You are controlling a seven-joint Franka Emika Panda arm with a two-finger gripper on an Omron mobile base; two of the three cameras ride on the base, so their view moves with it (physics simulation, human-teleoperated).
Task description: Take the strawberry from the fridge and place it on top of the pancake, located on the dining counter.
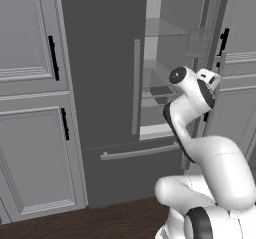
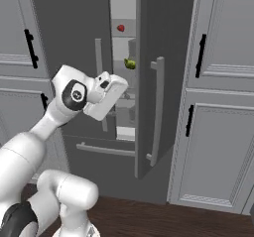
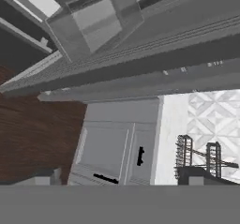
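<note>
hand [image 2: 124, 89] spread apart, empty, by fridge [image 2: 149, 42] door edge; strawberry [image 2: 120, 28] up on shelf.

**Setting: rendered domestic kitchen**

Tall dark grey two-door fridge [image 1: 107, 83], right door ajar, pale interior with glass shelves [image 1: 165, 30], long silver handles [image 2: 158, 109]. Flanked by light grey panelled cabinets [image 1: 30, 108] with black handles [image 2: 200, 56]. Dark wood plank floor [image 1: 100, 223]. Fruit on shelves: strawberry [image 2: 120, 28], green round fruit [image 2: 130, 64].
</note>
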